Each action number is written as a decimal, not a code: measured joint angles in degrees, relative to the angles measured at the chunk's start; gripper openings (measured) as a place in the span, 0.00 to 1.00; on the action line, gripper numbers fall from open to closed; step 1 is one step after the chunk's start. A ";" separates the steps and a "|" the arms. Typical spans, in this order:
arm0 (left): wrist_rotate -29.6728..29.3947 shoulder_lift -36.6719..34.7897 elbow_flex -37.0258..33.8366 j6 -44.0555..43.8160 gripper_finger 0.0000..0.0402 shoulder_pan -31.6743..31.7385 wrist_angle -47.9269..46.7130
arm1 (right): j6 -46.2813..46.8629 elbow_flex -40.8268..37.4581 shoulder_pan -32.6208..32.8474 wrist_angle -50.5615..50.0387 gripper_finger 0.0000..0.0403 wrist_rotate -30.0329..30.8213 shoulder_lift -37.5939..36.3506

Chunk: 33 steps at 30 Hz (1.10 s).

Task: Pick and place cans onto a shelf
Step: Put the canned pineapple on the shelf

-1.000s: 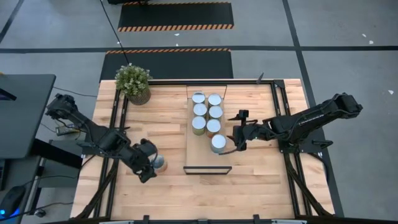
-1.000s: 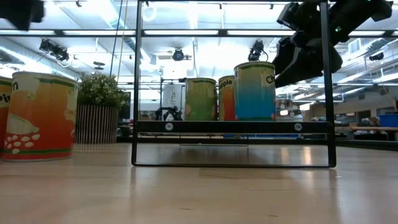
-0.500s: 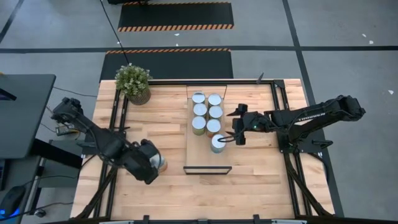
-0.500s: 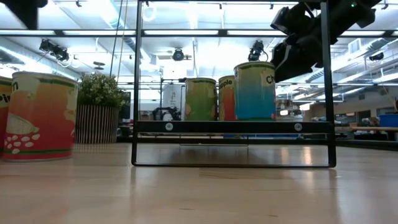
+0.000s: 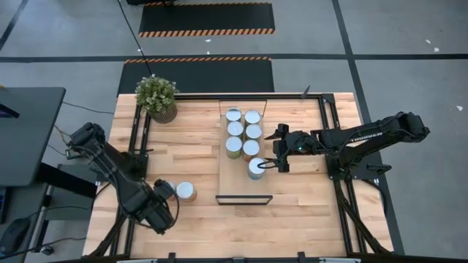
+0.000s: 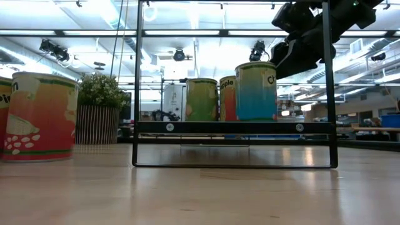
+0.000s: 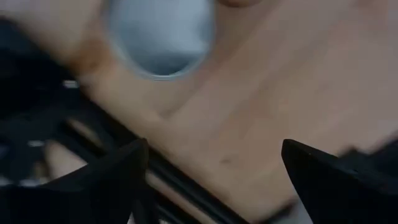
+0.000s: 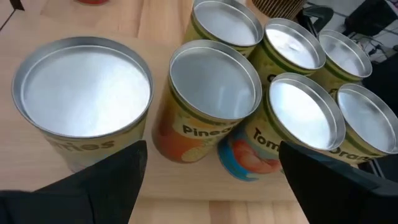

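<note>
**Inspector:** Start at the left. What is there?

**Assistant:** The left gripper (image 5: 162,212) hangs over the near left part of the table (image 5: 197,150). Its fingers (image 7: 106,180) are spread wide and grip nothing. Two cans stand on the table just beside it, apart from the fingers. In the blurred left wrist view a pale round top, probably one of those cans, lies beyond the fingers. A potted plant (image 5: 156,97) sits at the far left corner, clear of the work.

**Inspector:** And the middle?

**Assistant:** The shelf (image 5: 243,157) runs front to back down the centre of the table. Seven cans stand on it in two files, packed touching from the far end, which leaves the near end bare for those still to come. The nearest of them (image 5: 257,168) stands alone in the right file.

**Inspector:** The right side?

**Assistant:** The right gripper (image 5: 278,155) hovers just right of that nearest can, above its top. Its fingers (image 8: 99,186) are parted wide and empty. I judge this can already placed and a loose can the next to be fetched.
</note>
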 joint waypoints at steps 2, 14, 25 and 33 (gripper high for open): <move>-1.72 0.61 0.00 -0.54 0.93 -0.86 -2.32 | -0.54 0.00 0.00 -0.24 0.93 0.02 0.00; -5.67 1.15 -6.25 -9.72 0.93 -7.08 1.25 | 0.59 -3.37 -1.93 -0.66 0.93 0.35 -0.52; 0.67 1.11 -16.68 -14.20 0.93 -8.10 12.63 | 0.56 -7.76 -3.13 6.08 0.93 0.26 -1.43; -1.03 1.13 -23.64 -14.81 0.93 -7.42 20.03 | -0.53 -7.74 -3.15 8.31 0.93 -2.25 -1.66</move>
